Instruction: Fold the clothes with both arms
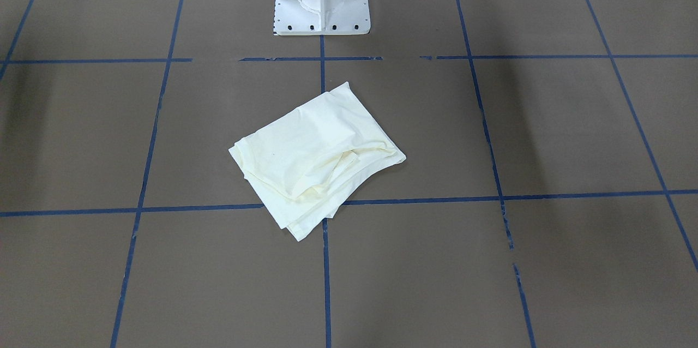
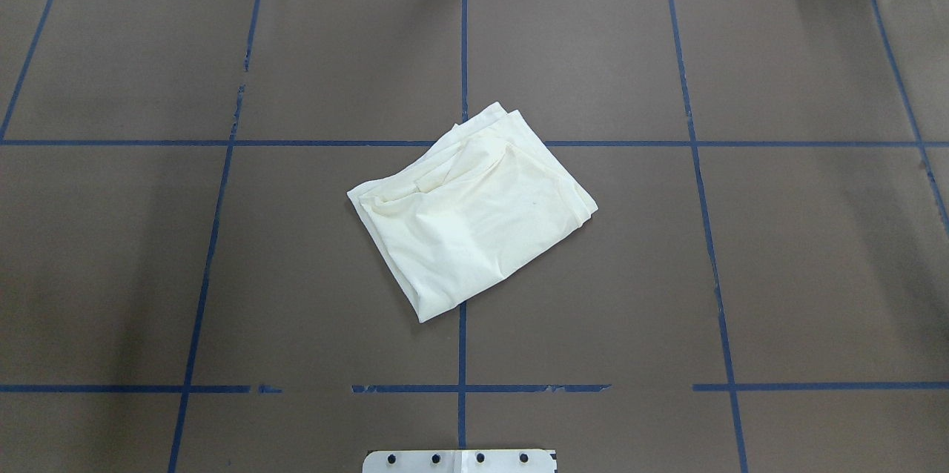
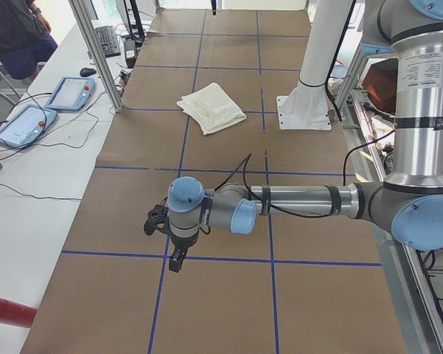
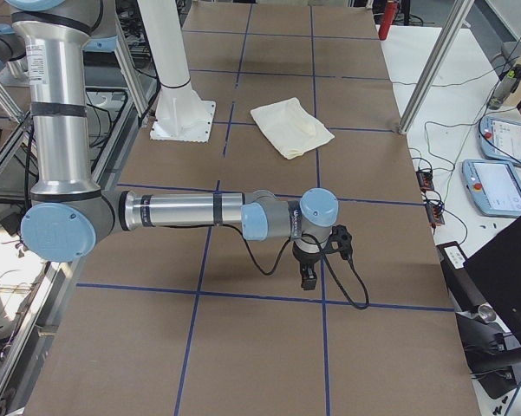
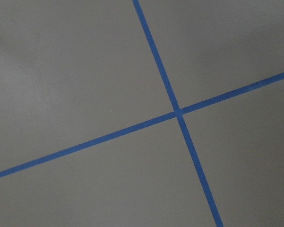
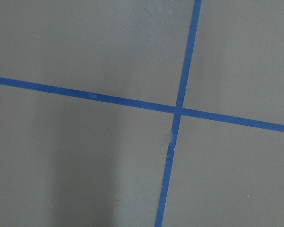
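Where blue tape lines [image 2: 593, 143] cross, cream T-shirt [image 2: 474, 213] folded, flat on table [image 2: 815, 273]

Straight beneath me lies the brown table surface [image 6: 80, 42], seen close and flat. Two strips of blue tape meet on it in a crossing [image 6: 177, 112] almost under my wrist. The long strip [image 6: 85, 93] runs across my whole view at a slight slant. The other strip [image 6: 190, 42] leans as it runs through. Just past the crossing its edge is nicked [image 6: 170, 144]. A soft, darker shadow [image 6: 66, 179] covers the surface in one quarter beside the crossing.
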Robot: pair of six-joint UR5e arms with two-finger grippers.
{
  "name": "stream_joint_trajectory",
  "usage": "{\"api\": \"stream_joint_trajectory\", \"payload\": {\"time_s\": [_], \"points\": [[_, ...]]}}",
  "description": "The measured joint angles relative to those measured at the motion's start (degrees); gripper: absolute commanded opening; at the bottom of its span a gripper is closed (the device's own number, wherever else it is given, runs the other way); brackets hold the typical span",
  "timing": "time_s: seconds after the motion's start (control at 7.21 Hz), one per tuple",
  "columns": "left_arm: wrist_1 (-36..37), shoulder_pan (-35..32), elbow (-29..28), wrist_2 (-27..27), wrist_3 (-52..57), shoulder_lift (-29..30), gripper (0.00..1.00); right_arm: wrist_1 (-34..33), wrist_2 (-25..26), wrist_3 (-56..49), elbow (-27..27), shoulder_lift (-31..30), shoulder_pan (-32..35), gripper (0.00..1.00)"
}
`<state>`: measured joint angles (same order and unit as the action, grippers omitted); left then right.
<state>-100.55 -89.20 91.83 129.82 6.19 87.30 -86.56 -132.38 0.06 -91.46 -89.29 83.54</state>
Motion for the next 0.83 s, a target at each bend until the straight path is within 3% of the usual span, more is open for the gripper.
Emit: {"api": "stream_joint_trajectory", "payload": {"time_s": [0.42,0.83], "points": [[8.7,0.0,4.3,1.1,-1.7,0.3,1.0,0.1,-0.3,0.0,0.5,-0.2,0.0,1.0],[10.7,0.1,5.4,1.4,-1.7,0.2,1.0,0.0,-1.9,0.0,0.4,-1.8,1.8,1.0]]}}
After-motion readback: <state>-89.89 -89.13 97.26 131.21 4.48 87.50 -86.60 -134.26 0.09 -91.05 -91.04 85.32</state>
